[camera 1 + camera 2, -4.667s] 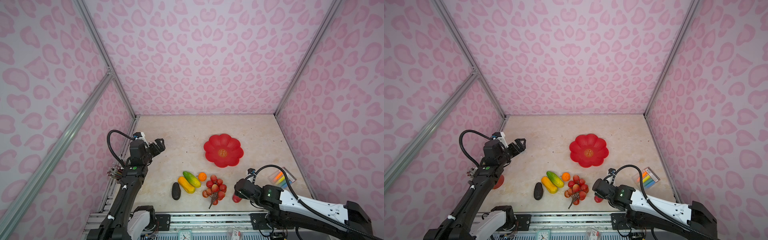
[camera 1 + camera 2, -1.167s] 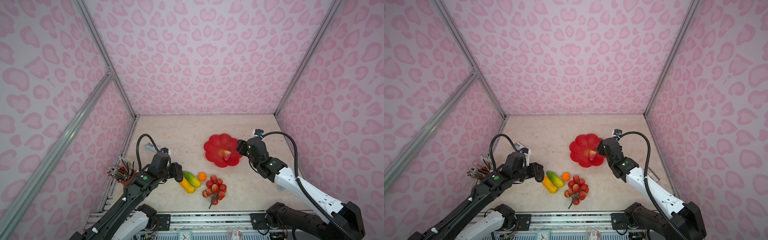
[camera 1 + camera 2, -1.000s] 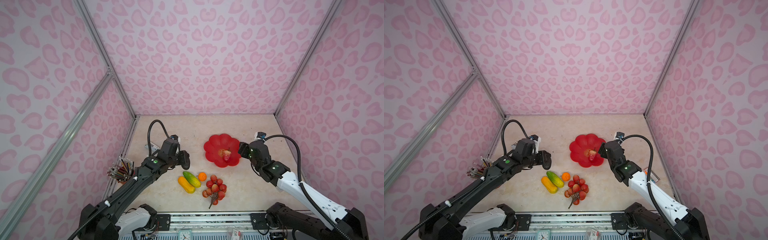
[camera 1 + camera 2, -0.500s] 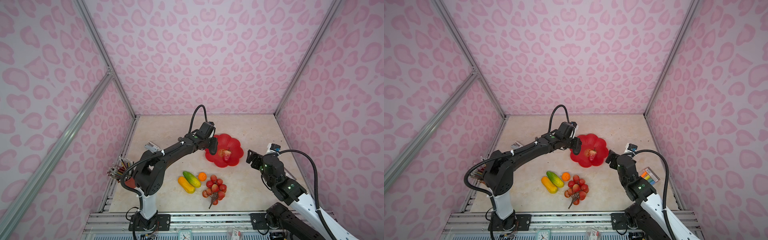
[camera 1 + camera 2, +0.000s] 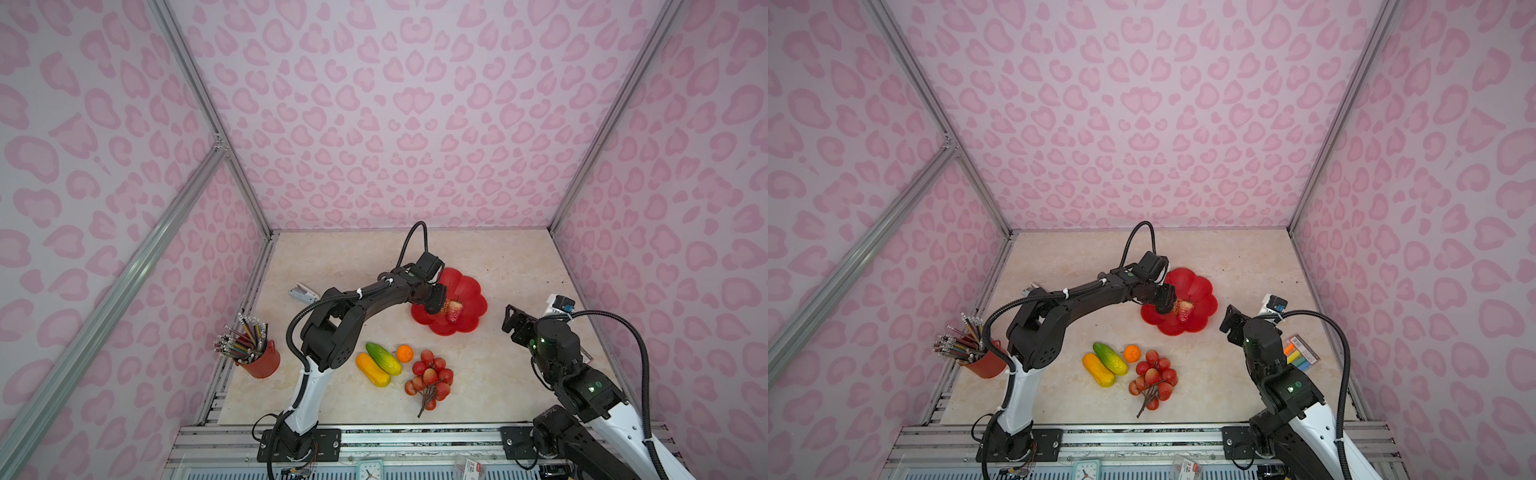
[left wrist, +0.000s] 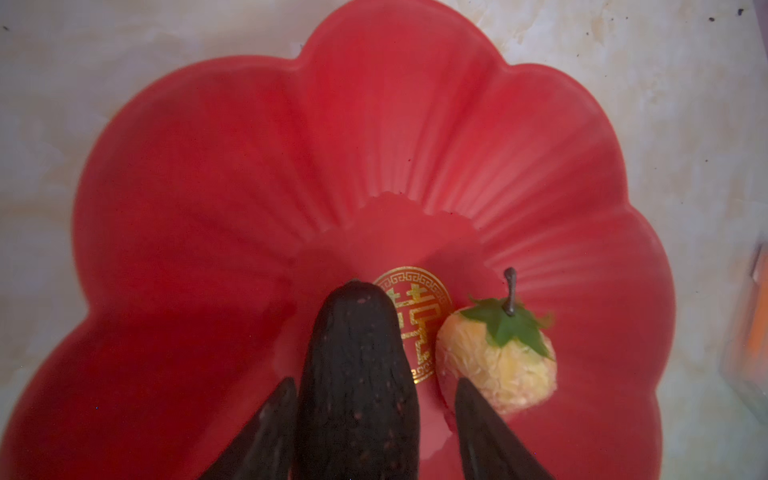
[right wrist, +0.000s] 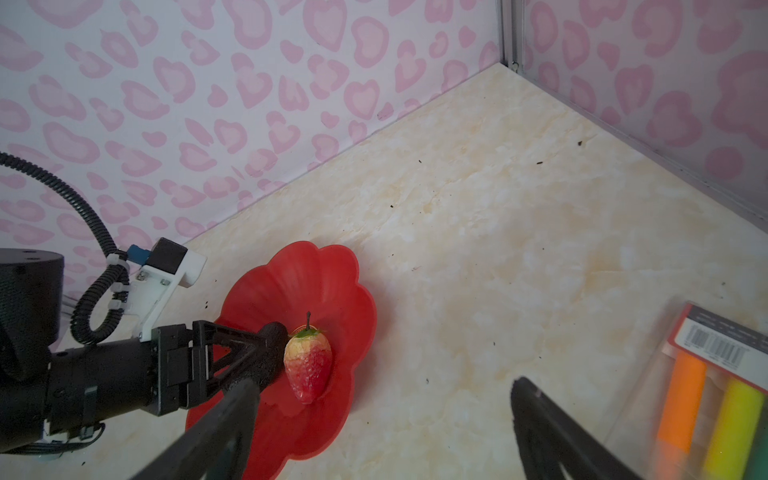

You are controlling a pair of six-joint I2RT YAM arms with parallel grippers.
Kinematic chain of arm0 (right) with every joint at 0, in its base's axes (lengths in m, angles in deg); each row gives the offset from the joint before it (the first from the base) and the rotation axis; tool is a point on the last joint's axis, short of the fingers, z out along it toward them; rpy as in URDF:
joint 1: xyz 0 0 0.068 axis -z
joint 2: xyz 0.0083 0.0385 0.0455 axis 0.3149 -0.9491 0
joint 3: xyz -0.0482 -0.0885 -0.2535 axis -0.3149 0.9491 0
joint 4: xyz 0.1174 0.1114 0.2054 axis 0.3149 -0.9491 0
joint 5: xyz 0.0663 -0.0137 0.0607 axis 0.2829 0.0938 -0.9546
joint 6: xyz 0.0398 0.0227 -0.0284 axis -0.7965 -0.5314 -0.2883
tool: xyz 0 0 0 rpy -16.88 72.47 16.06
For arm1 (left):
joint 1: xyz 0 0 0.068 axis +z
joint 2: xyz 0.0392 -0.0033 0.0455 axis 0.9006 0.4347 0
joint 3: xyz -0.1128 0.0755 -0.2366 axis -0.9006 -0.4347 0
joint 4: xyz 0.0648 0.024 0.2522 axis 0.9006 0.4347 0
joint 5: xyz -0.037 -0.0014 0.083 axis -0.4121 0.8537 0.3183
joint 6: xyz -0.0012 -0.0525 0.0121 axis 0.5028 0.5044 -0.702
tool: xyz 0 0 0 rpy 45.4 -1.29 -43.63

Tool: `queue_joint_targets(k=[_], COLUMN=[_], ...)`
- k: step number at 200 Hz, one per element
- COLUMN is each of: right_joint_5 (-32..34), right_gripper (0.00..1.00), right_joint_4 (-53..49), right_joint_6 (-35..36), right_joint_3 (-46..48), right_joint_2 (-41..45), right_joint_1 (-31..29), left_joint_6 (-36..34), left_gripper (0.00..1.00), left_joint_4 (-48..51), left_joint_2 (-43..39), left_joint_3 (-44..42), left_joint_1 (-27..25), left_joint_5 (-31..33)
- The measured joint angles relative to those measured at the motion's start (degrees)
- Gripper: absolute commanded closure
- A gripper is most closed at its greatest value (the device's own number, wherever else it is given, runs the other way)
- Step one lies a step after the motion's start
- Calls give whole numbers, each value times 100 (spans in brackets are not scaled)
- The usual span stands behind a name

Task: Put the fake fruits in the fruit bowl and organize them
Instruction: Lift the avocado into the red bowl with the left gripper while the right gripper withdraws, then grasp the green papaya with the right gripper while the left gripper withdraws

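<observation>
Locate, nearest the front edge of the desk [image 5: 490, 386], the bunch of red berries [image 5: 430, 376], well short of both sets of jaws and roughly between the two arms. Find the yellow-orange mango [image 5: 372, 370] and green-yellow mango [image 5: 383, 358] lying side by side just beside the bunch, on the left-arm side, with the small orange [image 5: 404, 353] just behind. Note the red pencil cup [image 5: 259, 363] toward the left wall, far from either jaws.

Next out, note the right jaws spread wide and holding nothing, over bare desk. Note a pack of coloured markers [image 7: 706, 399] near them on the right-wall side, and the fruit bowl [image 5: 471, 293] ahead of them, apart.

Farthest out, note the left jaws reaching over the fruit bowl, parted, with the dark avocado [image 6: 357, 374] between them: clear gap on one side, possibly contact on the other, too dim to confirm. See the avocado's narrow end at the gold emblem [image 6: 419, 316] in the bowl centre. See the strawberry [image 6: 494, 365] lying inside the bowl just outside the jaw on the gap side, stem turned away from the wrist.
</observation>
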Motion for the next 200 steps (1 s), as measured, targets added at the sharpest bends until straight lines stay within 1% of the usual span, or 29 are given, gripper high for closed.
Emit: queue_joint_targets(k=[24, 45, 61, 77, 93, 110, 126, 142, 173, 188, 200], right_joint_5=[0, -48, -157, -343, -529, -669, -723, -752, -870, -1141, -1331], right_gripper=[8, 10, 13, 14, 15, 15, 16, 16, 19, 22, 23], right_joint_4=[-2, 9, 55, 142, 227, 374, 505, 625, 938, 986, 1034], right_joint_6=[9, 120, 247, 378, 501, 647, 807, 977, 1259, 1379, 1456], right_joint_3=[-48, -162, -291, -435, -546, -656, -837, -1121, -1714, -2107, -2479], right_joint_2=[-85, -299, -590, -942, -1311, -1676, -2127, -2695, -3901, -4544, -5084], right_joint_1=[4, 7, 4, 0, -81, -317, -704, -1182, -2002, -2326, -2524], left_joint_6=[0, 20, 20, 20, 17, 26, 94, 201, 778, 1088, 1327], left_gripper=[34, 32, 31, 29, 27, 25, 22, 19, 16, 16, 16], left_joint_4=[-17, -44, -68, -149, -332, -498, -901, -1294, -804, -610, -382], left_joint_2=[-59, -286, -616, -1145, -1950, -3252, -4551, -5399, -6911, -7576, -7995], left_joint_3=[-15, -133, -284, -514, -905, -1513, -2243, -3064, -4966, -5608, -6011], left_joint_1=[-20, -17, -2, 42, 131, 278, 417, 498, 734, 802, 809], left_joint_5=[-33, 26, 160, 352, 566, 855, 1285, 1639, 2258, 2514, 2559])
